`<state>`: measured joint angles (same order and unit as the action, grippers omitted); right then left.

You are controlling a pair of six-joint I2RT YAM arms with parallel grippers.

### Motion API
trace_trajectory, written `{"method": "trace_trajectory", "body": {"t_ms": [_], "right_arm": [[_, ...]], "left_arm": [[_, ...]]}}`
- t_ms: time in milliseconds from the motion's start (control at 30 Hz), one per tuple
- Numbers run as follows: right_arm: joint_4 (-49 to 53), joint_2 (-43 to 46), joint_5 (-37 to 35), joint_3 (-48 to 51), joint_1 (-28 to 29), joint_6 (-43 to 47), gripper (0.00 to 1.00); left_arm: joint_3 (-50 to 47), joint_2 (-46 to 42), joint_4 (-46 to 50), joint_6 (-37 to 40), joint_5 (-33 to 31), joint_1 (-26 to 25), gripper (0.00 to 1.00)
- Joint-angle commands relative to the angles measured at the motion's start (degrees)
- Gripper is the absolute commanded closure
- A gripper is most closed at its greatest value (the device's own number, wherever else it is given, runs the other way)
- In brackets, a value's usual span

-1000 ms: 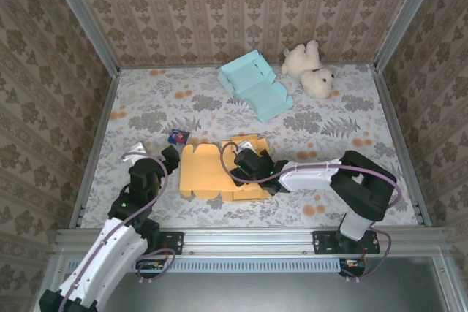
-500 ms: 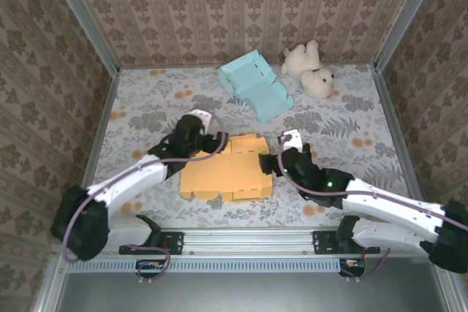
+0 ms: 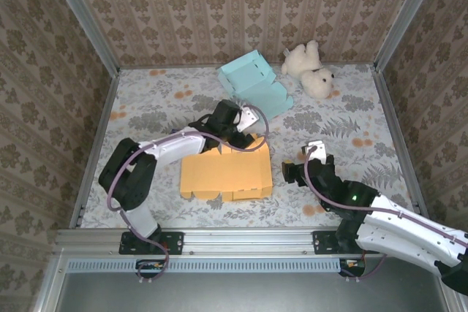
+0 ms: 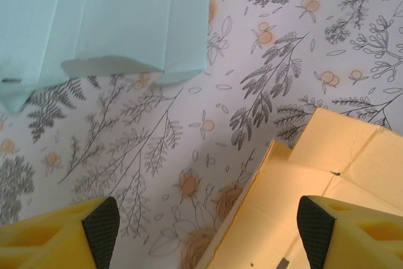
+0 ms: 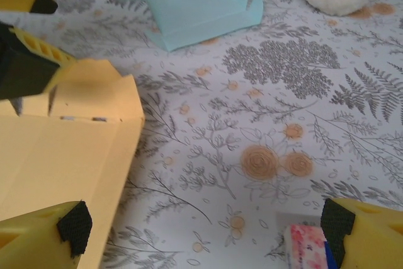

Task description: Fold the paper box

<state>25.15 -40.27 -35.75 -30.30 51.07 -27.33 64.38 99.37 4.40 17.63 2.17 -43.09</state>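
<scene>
**Orange box lying flat, both grippers held open beside it**

The left gripper [image 3: 243,137] is being held at the 12 o'clock edge of the orange paper box [image 3: 227,174], with its jaws standing wide apart. In the left wrist view its yellow fingers [image 4: 50,234] are being shown at either side, and a raised corner flap of the box is lying between them. Whether the flap is being touched cannot be told. The box is lying mostly flat on the floral table [image 3: 146,107], at about 6 o'clock from the table's middle. A light blue box [image 3: 256,87] is resting at 12 o'clock from the orange one, apart from it. The right gripper [image 3: 294,172] is being held just beside the orange box, at its 3 o'clock side, with jaws spread wide and gripping nothing. In the right wrist view a small pink packet [image 5: 305,244] is lying near one of its fingers. A white teddy bear [image 3: 311,69] is lying at 1 o'clock from the orange box, near the back wall.
</scene>
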Motion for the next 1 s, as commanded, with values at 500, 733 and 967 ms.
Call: {"method": "trace_trajectory", "body": {"t_ms": [500, 733, 967], "right_arm": [[0.3, -0.6, 0.0, 0.4, -0.5, 2.4, 0.04], [0.5, -0.5, -0.8, 0.6, -0.5, 2.5, 0.05], [0.6, -0.6, -1.0, 0.6, -0.5, 2.4, 0.05]], "left_arm": [[6.9, 8.5, 7.3, 9.1, 8.6, 0.8, 0.56], [7.2, 8.4, 7.7, 9.2, 9.5, 0.9, 0.73], [7.0, 8.6, 7.6, 9.1, 9.9, 0.8, 0.82]]}}
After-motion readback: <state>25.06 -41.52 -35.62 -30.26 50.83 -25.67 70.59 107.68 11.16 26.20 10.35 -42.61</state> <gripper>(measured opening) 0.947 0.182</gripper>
